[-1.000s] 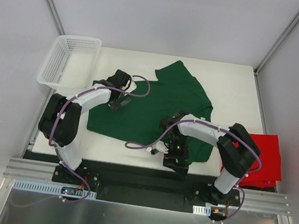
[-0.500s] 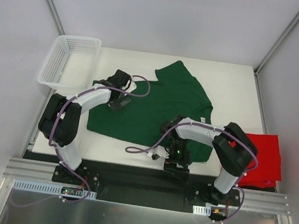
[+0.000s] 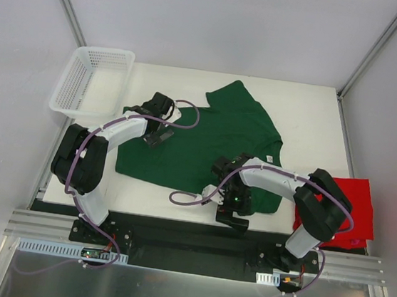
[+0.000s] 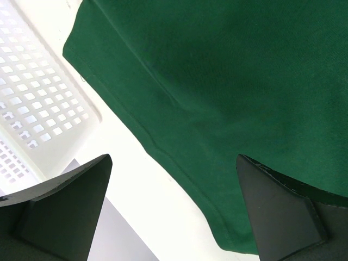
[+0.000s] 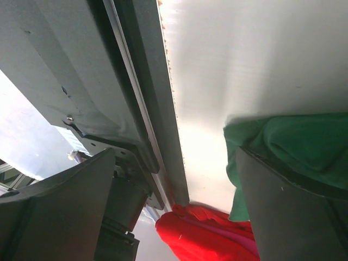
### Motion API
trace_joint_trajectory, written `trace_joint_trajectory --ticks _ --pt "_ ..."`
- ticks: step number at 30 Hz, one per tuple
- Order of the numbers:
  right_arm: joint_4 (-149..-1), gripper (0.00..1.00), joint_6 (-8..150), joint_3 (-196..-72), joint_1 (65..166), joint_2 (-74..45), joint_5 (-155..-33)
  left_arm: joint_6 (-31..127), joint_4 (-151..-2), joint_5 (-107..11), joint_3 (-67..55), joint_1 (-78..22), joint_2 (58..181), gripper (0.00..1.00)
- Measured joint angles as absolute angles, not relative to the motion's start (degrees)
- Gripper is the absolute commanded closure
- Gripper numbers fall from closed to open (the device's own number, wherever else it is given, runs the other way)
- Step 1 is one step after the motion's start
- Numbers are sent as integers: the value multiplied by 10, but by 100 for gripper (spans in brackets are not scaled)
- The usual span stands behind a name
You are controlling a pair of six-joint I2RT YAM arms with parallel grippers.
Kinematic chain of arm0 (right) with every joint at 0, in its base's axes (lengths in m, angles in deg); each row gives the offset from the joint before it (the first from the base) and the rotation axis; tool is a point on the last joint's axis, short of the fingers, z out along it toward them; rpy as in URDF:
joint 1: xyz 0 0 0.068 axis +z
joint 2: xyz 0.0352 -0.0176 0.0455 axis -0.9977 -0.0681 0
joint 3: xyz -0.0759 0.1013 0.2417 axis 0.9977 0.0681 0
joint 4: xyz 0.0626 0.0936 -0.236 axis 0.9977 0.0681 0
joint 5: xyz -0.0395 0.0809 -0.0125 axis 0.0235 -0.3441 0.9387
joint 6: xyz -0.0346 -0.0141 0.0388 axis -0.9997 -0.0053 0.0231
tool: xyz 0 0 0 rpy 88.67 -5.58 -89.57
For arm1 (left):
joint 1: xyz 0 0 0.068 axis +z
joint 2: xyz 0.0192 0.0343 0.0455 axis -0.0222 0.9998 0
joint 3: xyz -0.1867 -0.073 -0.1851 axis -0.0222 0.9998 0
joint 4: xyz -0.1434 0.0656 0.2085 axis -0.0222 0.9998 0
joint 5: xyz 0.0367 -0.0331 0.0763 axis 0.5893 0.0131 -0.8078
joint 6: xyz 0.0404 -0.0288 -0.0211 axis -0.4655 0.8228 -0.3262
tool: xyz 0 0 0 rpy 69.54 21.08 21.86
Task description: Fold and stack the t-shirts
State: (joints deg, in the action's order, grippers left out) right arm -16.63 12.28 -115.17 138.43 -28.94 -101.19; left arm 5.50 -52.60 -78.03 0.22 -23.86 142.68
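The left fingers (image 4: pixel 76 206) are spread wide and hold nothing. They hang just above the left hem of the green shirt (image 4: pixel 228 81). The hem runs between them, with bare table (image 4: pixel 133 182) on its outer side. The white basket (image 4: pixel 32 109) sits just beyond, at the far left corner of the table.

The right fingers (image 5: pixel 65 212) are also wide apart and clamp nothing. They are low at the near edge of the table. A bunched corner of the green shirt lies against the tip of one finger but is not between the two. The red shirt (image 5: pixel 196 239) shows just past that corner.

From above, the green shirt lies spread across the middle of the table, a little askew and unfolded. The red shirt sits folded at the near right corner, partly past the right edge, with neither arm on it.

The step in hand looks like taking hold of the green shirt for its first fold. Next, the left fingers likely need to drop onto the hem and close on it. The right fingers need to shift so the near corner comes between them before closing. Thin cloth lying flat gives little to pinch, so each pair may have to press down and gather a ridge. Both holds should be firm before either arm lifts.
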Motion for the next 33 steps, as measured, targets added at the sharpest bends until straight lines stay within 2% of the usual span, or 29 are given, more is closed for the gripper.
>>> trace_joint_trajectory --ticks 4,9,16,23,33 --pt "-168 4 126 -1161 1385 -282 -994 55 -526 -780 2 -239 1427 1" --pt "-216 4 131 -1171 1368 -225 -909 55 -526 -781 2 -239 1427 1" --pt "-340 4 132 -1233 1244 -206 -821 55 -526 -781 2 -239 1428 1" --pt "-464 4 132 -1297 1145 -335 -754 55 -526 -781 2 -239 1428 1" --pt "-527 4 123 -1365 1119 -465 -688 55 -529 -784 14 -239 1426 1"
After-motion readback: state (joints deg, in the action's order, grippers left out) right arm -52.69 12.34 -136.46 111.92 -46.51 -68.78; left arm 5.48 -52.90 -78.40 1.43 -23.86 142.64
